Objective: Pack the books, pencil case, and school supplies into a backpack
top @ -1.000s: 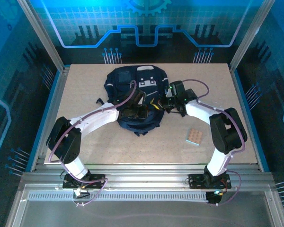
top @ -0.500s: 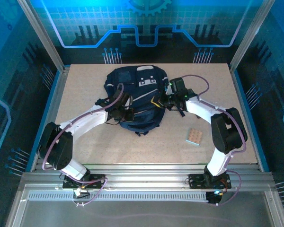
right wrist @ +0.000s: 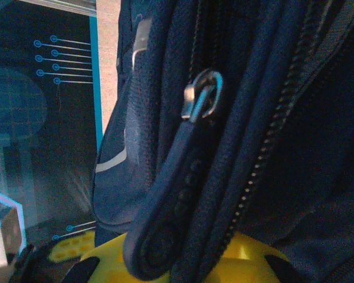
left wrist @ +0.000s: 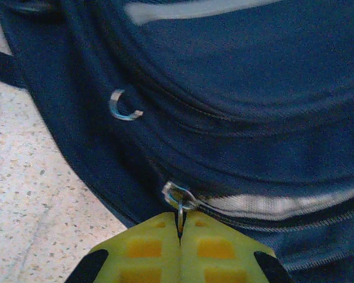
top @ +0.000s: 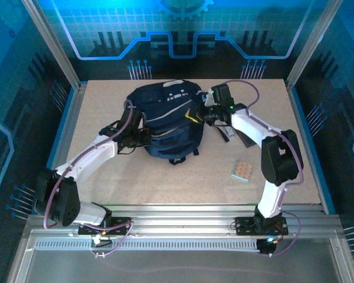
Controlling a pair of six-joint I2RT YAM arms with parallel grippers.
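Presently the large dark navy fabric backpack (top: 165,127) (far-centre) is held: its small metal zipper ring (left wrist: 178,196) is pinched by the left gripper (left wrist: 180,236), and fabric is seemingly clamped by the right gripper (top: 205,116). The ring could be lost under an oblique pull.

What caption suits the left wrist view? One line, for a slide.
Left gripper shut on the zipper pull of the navy backpack, speckled table beside it.

I read the big dark navy backpack (left wrist: 253,88) as matt woven cloth, its small zip pull (left wrist: 178,196) shiny metal. My left end effector (left wrist: 180,233) is smooth yellow plastic, and the table (left wrist: 23,194) is speckled and matt.
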